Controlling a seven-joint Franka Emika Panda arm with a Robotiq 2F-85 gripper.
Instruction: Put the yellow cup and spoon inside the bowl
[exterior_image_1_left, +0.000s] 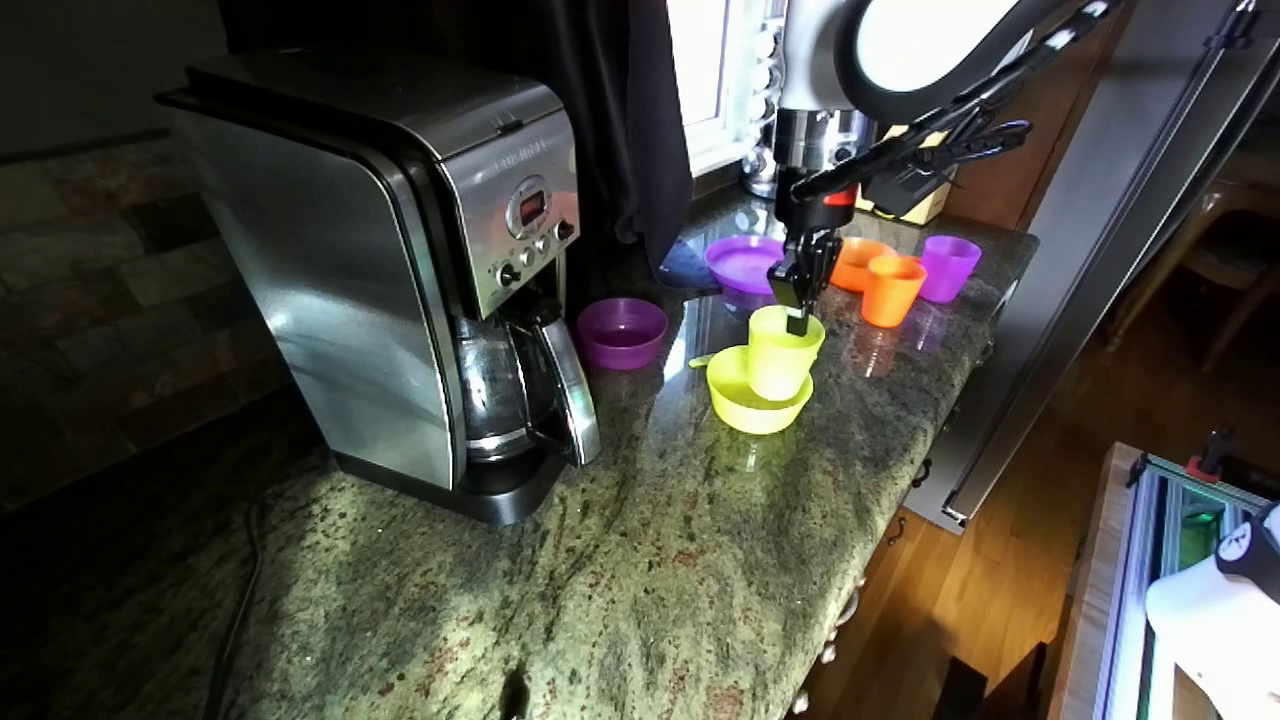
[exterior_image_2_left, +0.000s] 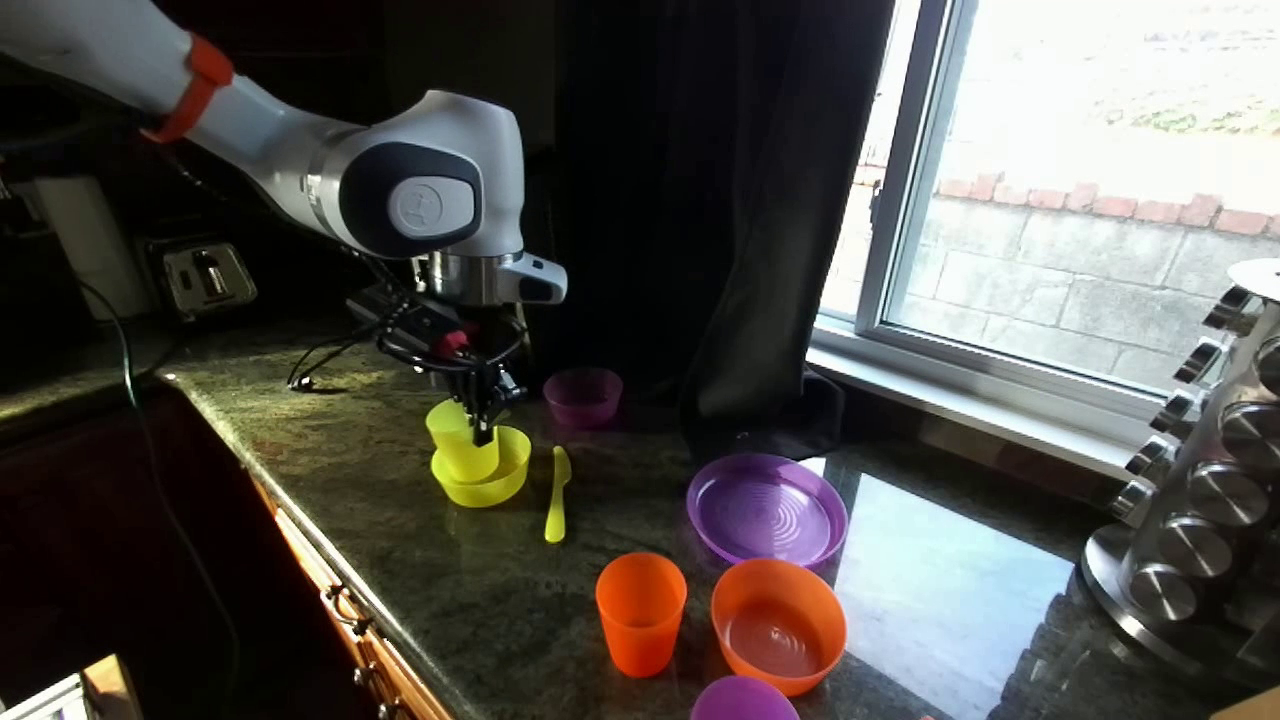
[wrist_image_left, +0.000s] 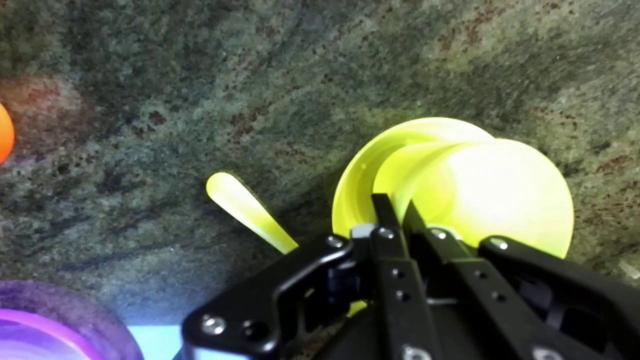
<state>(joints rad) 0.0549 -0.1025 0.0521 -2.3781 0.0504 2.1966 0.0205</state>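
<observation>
Jaws pinch ylw cup (exterior_image_1_left: 777, 365) by rim, w/ base in lime bowl (exterior_image_1_left: 755, 419), nr purple bowl (exterior_image_1_left: 622, 347).

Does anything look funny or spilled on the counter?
I see no spill. The yellow utensil lying beside the bowl looks odd: the job says spoon, but its shape looks more like a knife. The yellow cup, pinched at its rim by the gripper, may be leaning a little.

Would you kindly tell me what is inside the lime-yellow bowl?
The lower part of the yellow cup, pinched by the end effector, is in the lime-yellow bowl. The cup hides anything beneath it, and whether it touches the bottom.
</observation>
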